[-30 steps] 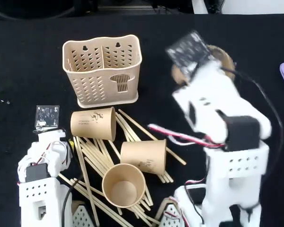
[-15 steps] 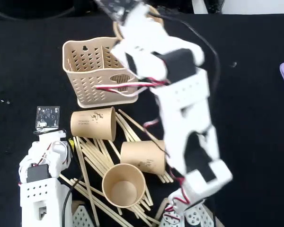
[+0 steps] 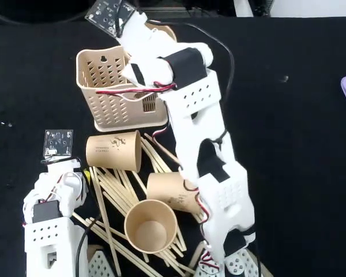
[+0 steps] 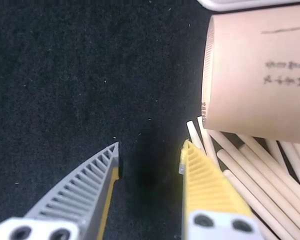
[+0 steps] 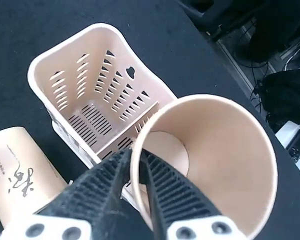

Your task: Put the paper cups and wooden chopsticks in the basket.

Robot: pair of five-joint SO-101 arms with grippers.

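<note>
High view: the right arm [image 3: 190, 115] stretches across the basket [image 3: 104, 86] and covers its right side. The held cup [image 3: 167, 32] shows as a rim sliver behind the wrist. Loose cups [image 3: 112, 151] lie over chopsticks [image 3: 118, 190] on the worktop [image 3: 300, 144].
Left wrist view: the left end effector [image 4: 150, 155] has its fingers apart over bare worktop, beside chopstick ends and a lying cup [image 4: 260, 75] that is cut off at the frame edge.
Right wrist view: the right end effector [image 5: 137, 152] is clamped on the held cup's rim, and the cup blocks part of the basket.
</note>
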